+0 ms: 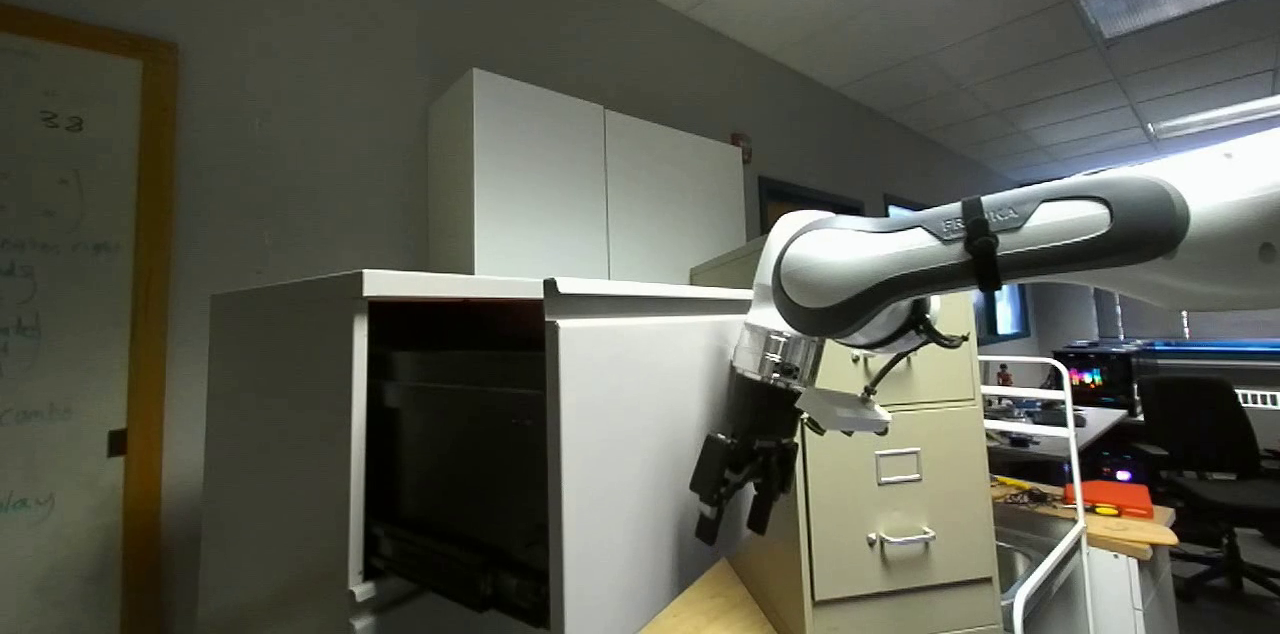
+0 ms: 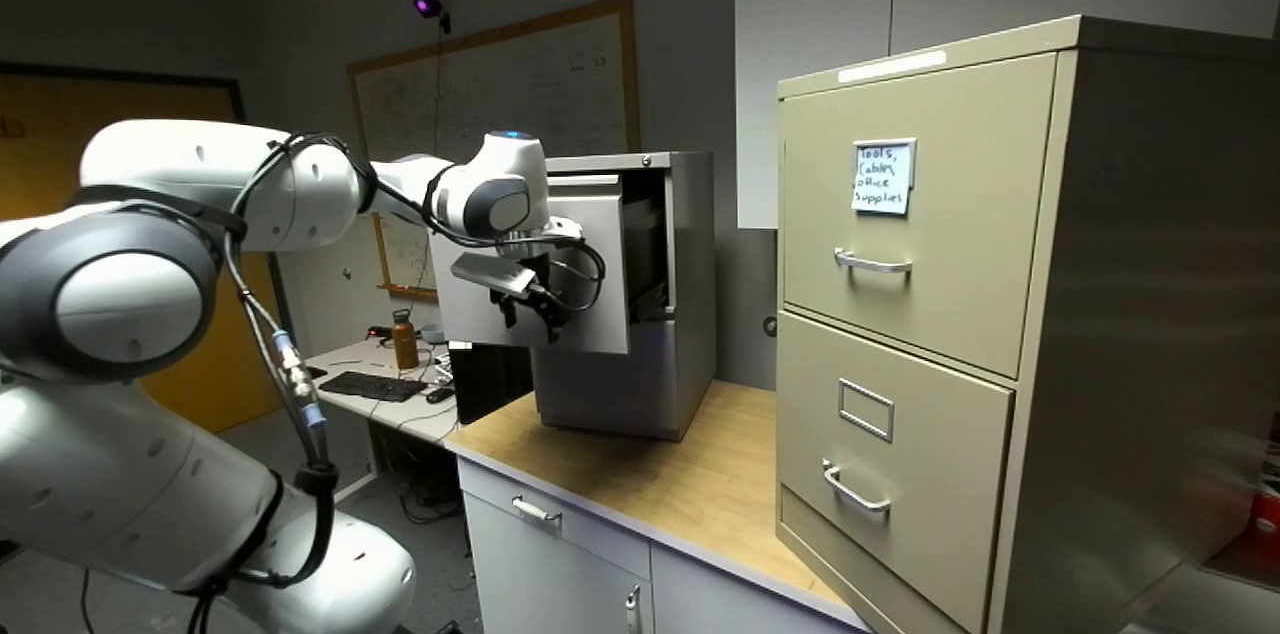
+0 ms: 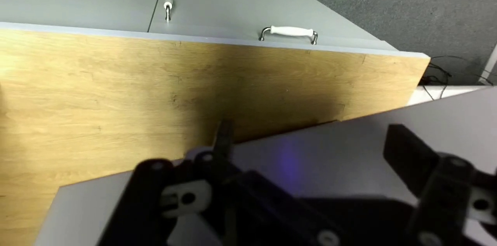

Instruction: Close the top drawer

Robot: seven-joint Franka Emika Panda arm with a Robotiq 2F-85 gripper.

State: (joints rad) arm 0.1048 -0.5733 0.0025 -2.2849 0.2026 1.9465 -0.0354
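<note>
The top drawer, with its large plain white front, is pulled out of the white cabinet. It shows in both exterior views (image 1: 640, 434) (image 2: 602, 326), and its dark inside shows at the side. Its front also fills the lower part of the wrist view (image 3: 330, 160). My gripper points down in front of the drawer front, in both exterior views (image 1: 733, 522) (image 2: 530, 324). In the wrist view the fingers (image 3: 310, 133) are spread apart with nothing between them. I cannot tell whether the gripper touches the front. The shorter lower front (image 2: 605, 384) is shut beneath it.
The white cabinet (image 1: 280, 434) stands on a wooden counter (image 2: 735, 439). A beige filing cabinet (image 1: 900, 474) with handled drawers stands to one side, close to my gripper in an exterior view. The base cabinet has handles (image 2: 536, 508). A desk (image 2: 345, 359) holds a keyboard and bottle.
</note>
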